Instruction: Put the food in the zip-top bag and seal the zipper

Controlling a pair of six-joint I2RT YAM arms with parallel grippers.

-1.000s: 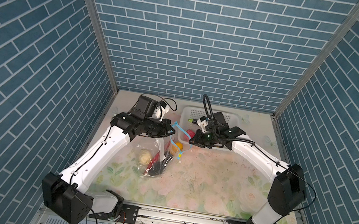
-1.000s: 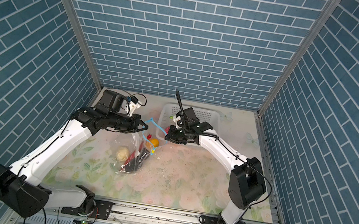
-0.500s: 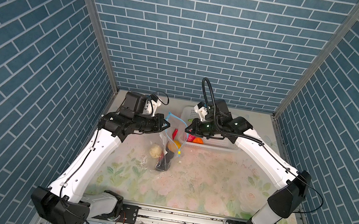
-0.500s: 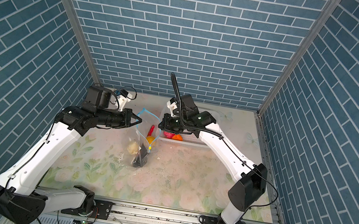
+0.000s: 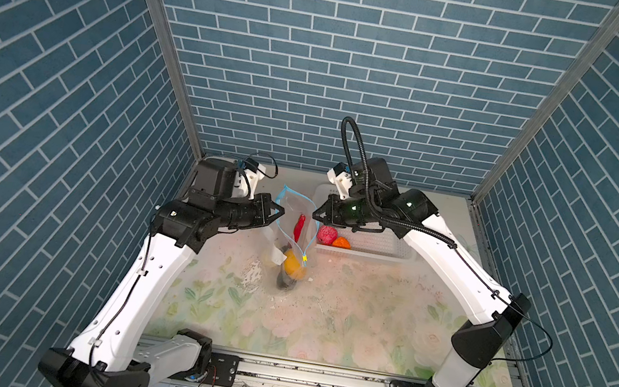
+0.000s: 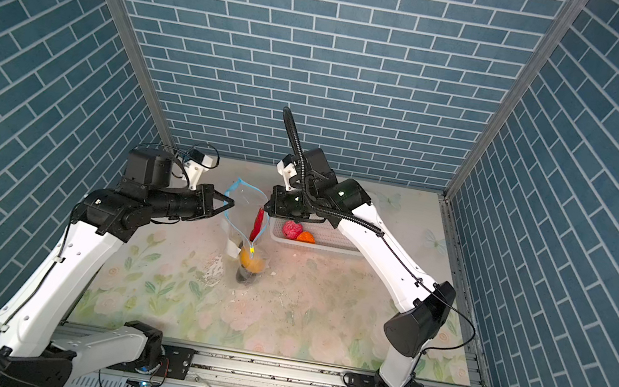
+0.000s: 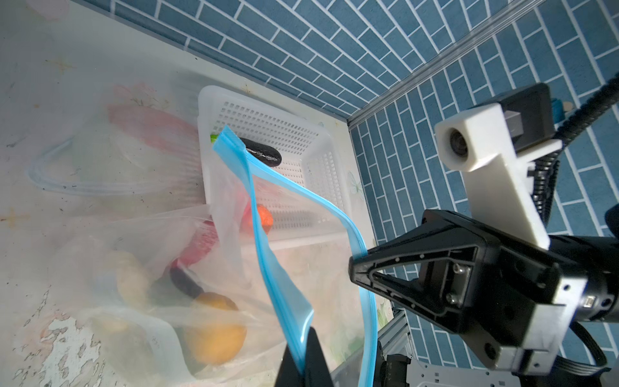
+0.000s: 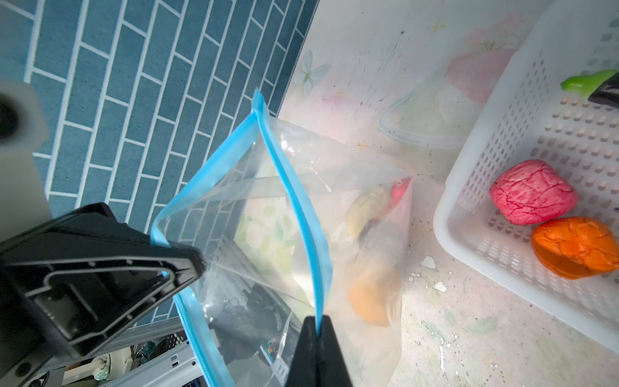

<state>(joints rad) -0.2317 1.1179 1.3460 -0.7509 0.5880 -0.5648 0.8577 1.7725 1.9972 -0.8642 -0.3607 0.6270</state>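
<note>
Holding the zip-top bag (image 5: 289, 237) up mid-frame in a top view, I have left gripper (image 5: 281, 210) and right gripper (image 5: 314, 215) each pinched shut on a zipper (image 8: 303, 217) lip. The pink ball (image 5: 327, 234) and orange piece (image 5: 341, 243) lie in the basket (image 5: 382, 253); next, I reckon, one gripper should release to fetch them.

My white perforated basket (image 5: 374, 252) (image 6: 316, 245) (image 7: 268, 124) (image 8: 502, 134) sits at the back of the floral tabletop (image 5: 343, 313) (image 6: 300, 319), near the blue brick wall (image 5: 321, 57). A clear plastic piece with a rounded rim (image 8: 432, 110) lies beside it. Worn white patches (image 5: 254, 274) mark the cover, and a metal rail (image 5: 312, 376) runs along the front edge.
</note>
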